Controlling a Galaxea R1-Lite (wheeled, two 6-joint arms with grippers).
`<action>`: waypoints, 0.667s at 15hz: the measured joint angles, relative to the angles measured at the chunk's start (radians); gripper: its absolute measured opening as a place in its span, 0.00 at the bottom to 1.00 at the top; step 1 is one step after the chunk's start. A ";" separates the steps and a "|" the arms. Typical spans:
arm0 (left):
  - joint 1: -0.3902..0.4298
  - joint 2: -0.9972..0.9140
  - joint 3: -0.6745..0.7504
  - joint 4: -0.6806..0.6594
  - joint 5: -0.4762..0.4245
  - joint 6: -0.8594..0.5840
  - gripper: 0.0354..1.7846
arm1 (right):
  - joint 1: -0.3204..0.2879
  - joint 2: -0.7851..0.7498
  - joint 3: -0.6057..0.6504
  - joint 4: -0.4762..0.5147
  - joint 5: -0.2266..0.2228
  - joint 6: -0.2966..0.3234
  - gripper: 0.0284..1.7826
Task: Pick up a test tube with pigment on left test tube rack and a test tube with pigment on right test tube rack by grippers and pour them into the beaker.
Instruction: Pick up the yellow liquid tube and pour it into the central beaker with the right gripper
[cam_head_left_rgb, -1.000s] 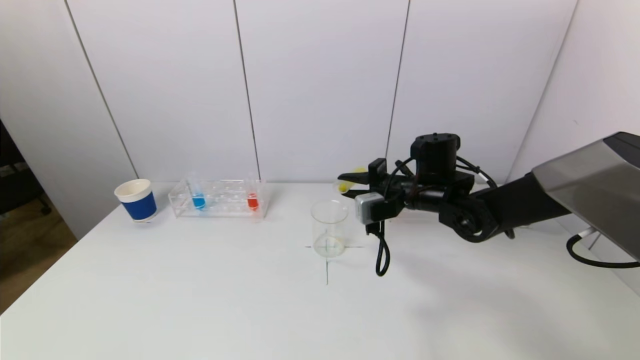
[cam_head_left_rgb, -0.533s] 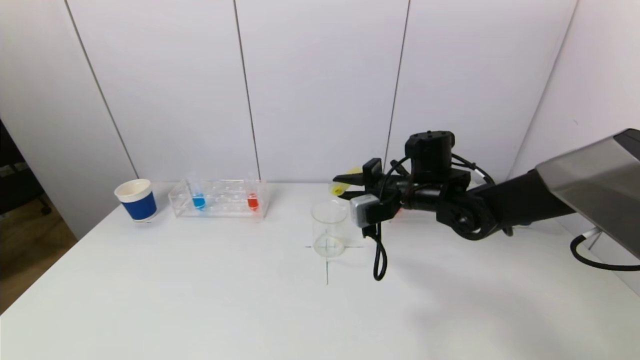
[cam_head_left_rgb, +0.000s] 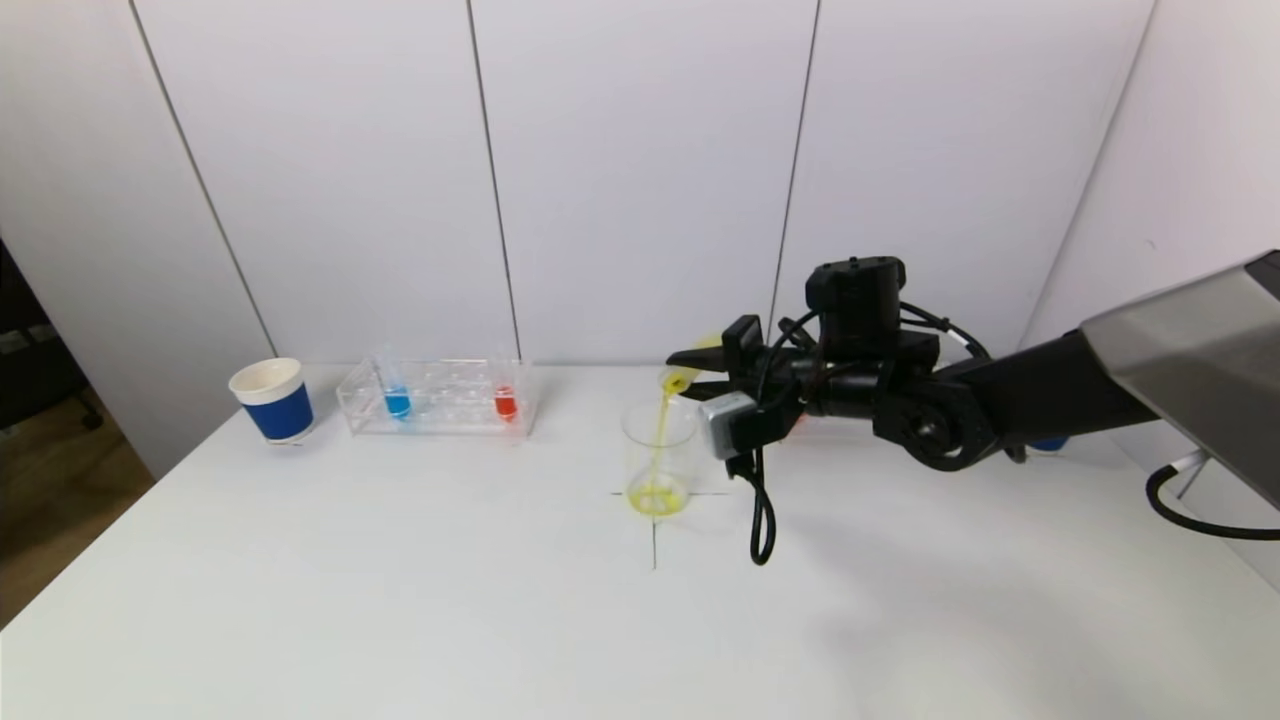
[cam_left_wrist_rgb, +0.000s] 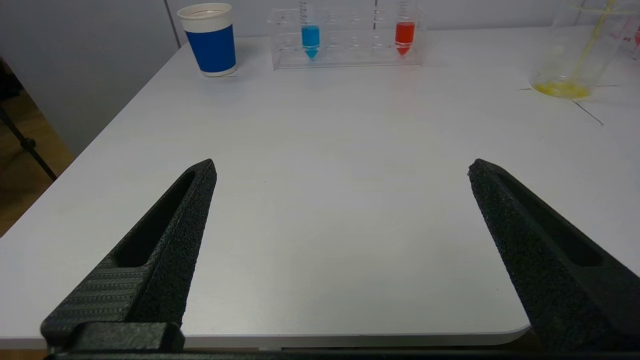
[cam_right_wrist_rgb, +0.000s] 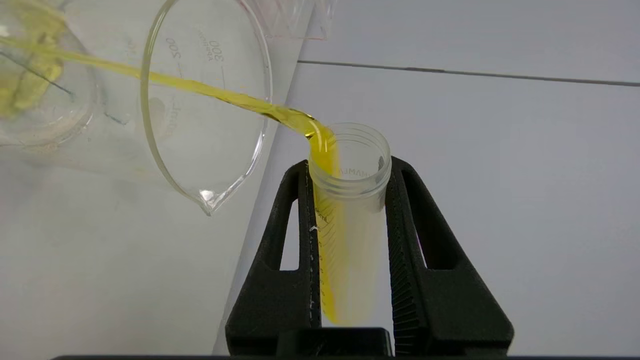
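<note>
My right gripper (cam_head_left_rgb: 692, 371) is shut on a clear test tube (cam_right_wrist_rgb: 350, 225), holding it tipped with its mouth over the rim of the glass beaker (cam_head_left_rgb: 658, 455). A thin yellow stream (cam_right_wrist_rgb: 200, 90) runs from the tube into the beaker, and yellow liquid pools at the beaker's bottom. The left test tube rack (cam_head_left_rgb: 440, 398) stands at the back left with a blue tube (cam_head_left_rgb: 397, 402) and a red tube (cam_head_left_rgb: 505, 402). The right test tube rack is hidden behind my right arm. My left gripper (cam_left_wrist_rgb: 342, 167) hangs open and empty over the table's near edge.
A blue paper cup (cam_head_left_rgb: 272, 400) stands left of the left rack. The beaker sits on a cross mark drawn on the white table (cam_head_left_rgb: 400, 600). A black cable loop (cam_head_left_rgb: 763, 520) hangs from my right wrist just right of the beaker.
The right gripper has shifted slightly left and tipped the tube further. Yellow liquid now streams into the beaker, whose bottom has turned yellow. The left arm has not moved.
</note>
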 joint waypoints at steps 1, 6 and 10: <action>0.000 0.000 0.000 0.000 0.000 0.000 0.99 | 0.000 0.000 -0.001 0.009 -0.003 -0.006 0.24; 0.000 0.000 0.000 0.000 0.000 0.000 0.99 | -0.001 0.000 -0.015 0.051 -0.012 -0.051 0.24; 0.000 0.000 0.000 0.000 0.000 0.000 0.99 | -0.001 0.001 -0.037 0.101 -0.018 -0.095 0.24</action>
